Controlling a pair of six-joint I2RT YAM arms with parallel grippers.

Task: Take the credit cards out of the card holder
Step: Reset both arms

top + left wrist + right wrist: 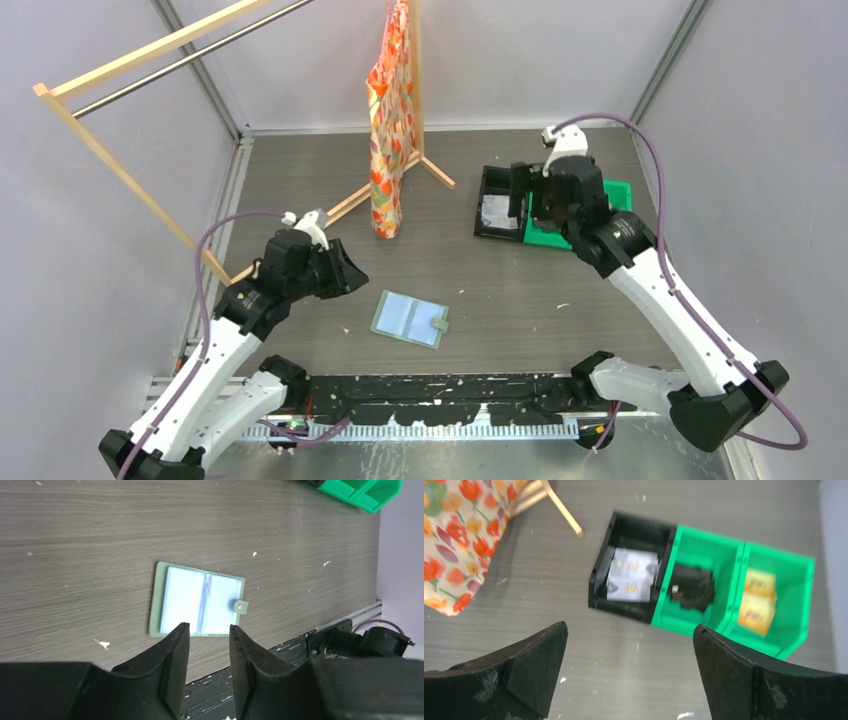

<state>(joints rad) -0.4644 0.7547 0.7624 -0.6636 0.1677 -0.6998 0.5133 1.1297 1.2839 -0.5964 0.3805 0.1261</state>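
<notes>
The sage-green card holder (411,318) lies open and flat on the table, pale blue pockets up, snap tab at its right edge. It also shows in the left wrist view (197,600). My left gripper (345,272) hangs to its left, above the table; in its wrist view the left gripper (209,626) is slightly open and empty. My right gripper (545,200) hovers over the bins at the back right; in its wrist view the right gripper (630,627) is wide open and empty. Pale cards (631,575) lie in the black bin (600,575), and yellow cards (756,600) lie in the far green bin (794,610).
A middle green bin (724,555) holds a dark object (691,587). A wooden clothes rack (120,165) with a floral garment (388,120) stands at the back, with one foot (437,172) near the bins. A black rail (440,395) runs along the near edge.
</notes>
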